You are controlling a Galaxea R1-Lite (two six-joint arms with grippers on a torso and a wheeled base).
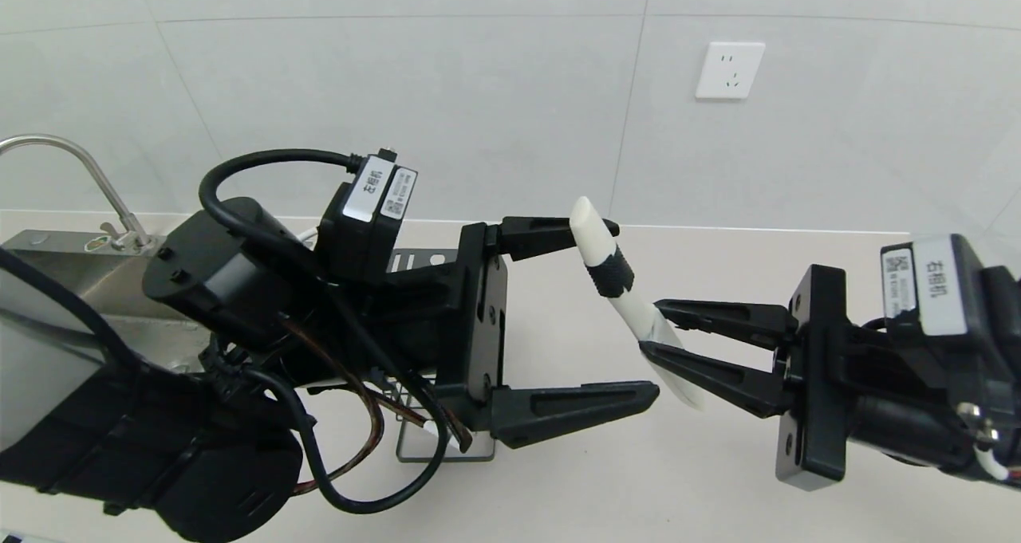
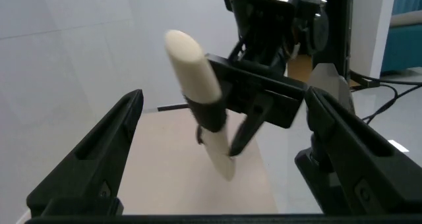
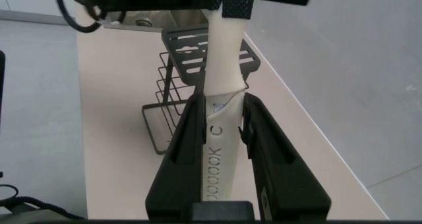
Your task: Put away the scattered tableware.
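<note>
The right claw (image 1: 650, 332) is clamped on a white, black-banded utensil (image 1: 604, 262) in mid-air, with the left claw (image 1: 634, 310) spread apart around it. Stowing it, probably in the black wire rack (image 3: 191, 53), is not yet done.

Both arms are mostly matt black. The left gripper (image 1: 634, 310) has two long, tapered plastic fingers (image 1: 574, 407) with recessed slots, set on a flat black plate (image 1: 482, 320) dotted with small screw holes. The right gripper (image 1: 652, 329) is built the same way. A boxy black camera (image 1: 368, 216) sits on each wrist and carries white labels (image 1: 935, 286) with dark print and a square code. A thick black cable (image 1: 271, 154) loops over the left wrist, with thinner brown wires (image 1: 375, 423) beneath.
</note>
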